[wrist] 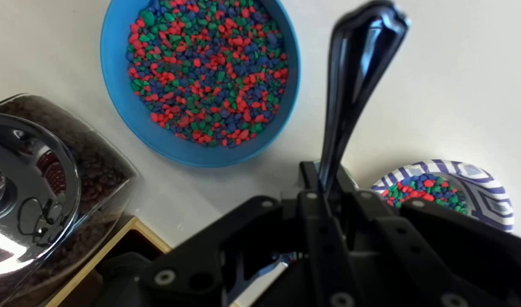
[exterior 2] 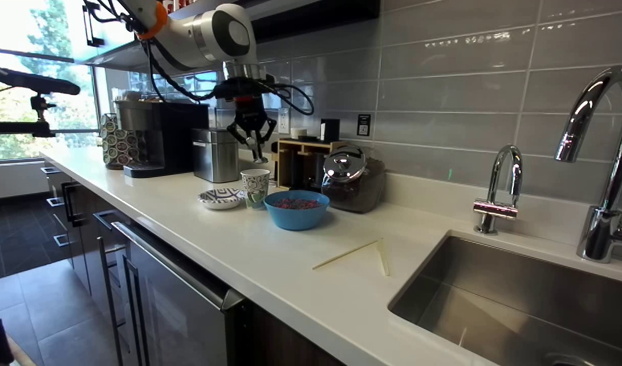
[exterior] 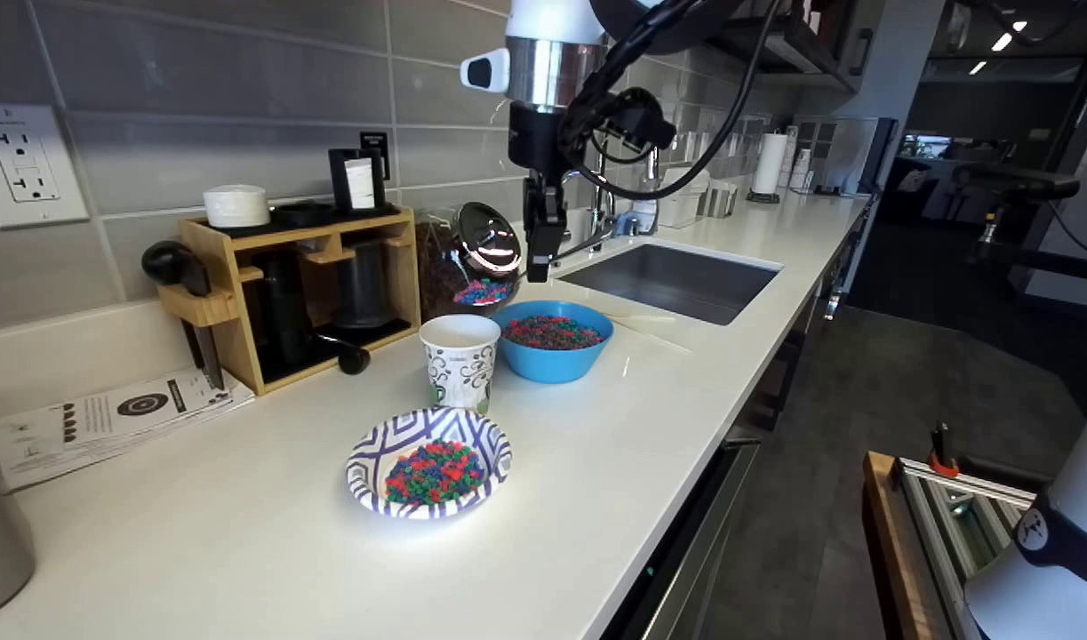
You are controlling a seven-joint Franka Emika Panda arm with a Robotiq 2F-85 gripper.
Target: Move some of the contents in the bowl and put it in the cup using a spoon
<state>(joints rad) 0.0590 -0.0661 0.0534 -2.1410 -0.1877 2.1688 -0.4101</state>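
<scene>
My gripper (exterior: 540,267) is shut on the spoon, whose dark shiny handle (wrist: 349,81) slants up from between the fingers in the wrist view. In an exterior view, the spoon's head (exterior: 485,292) carries a small heap of coloured bits. The white patterned cup (exterior: 461,369) stands upright on the counter, lower than the spoon; I cannot tell whether the head is right over it. In the wrist view my gripper (wrist: 328,179) hides most of the cup. Beside the cup is the blue bowl (exterior 2: 295,218), with red, green and blue contents (wrist: 209,72) in it.
A patterned paper plate (exterior: 371,462) holding similar bits lies next to the cup. Behind the bowl leans a glass jar (exterior 2: 354,195) with a shiny lid, near a wooden organizer (exterior: 330,378). Pale sticks (exterior 2: 346,253) lie between the bowl and the sink (exterior 2: 427,305).
</scene>
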